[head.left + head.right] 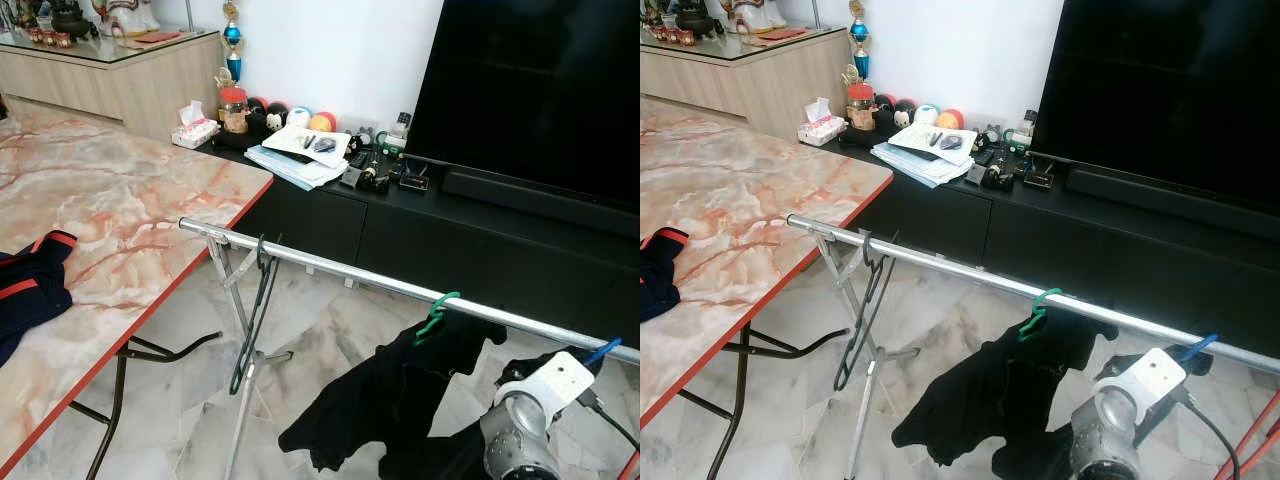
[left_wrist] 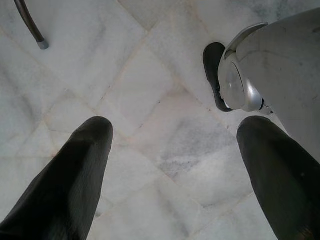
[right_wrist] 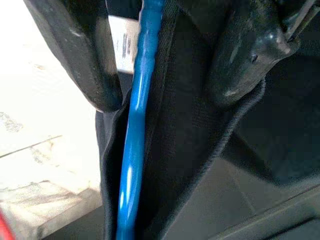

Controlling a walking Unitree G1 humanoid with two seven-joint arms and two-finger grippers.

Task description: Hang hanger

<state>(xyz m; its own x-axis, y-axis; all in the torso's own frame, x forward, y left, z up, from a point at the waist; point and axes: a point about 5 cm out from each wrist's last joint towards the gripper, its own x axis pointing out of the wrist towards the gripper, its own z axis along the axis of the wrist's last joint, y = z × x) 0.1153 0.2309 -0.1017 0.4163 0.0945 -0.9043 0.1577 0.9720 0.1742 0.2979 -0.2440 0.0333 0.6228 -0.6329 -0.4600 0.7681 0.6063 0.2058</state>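
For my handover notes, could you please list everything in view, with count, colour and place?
Rail: one, silver, running across the middle on a folding stand.
Empty hanger: one, dark, near the rail's left end.
Green hanger: one, on the rail, carrying a black garment.
Blue hanger: one, at the rail's right end, inside black cloth.
Table: one, marble-patterned with a red edge, on the left.
Navy garment: one, red-trimmed, on the table.
TV: one, black, on a black cabinet.
Tissue box: one, on the cabinet.
Left gripper: open, over the floor.
Right gripper: astride the blue hanger.
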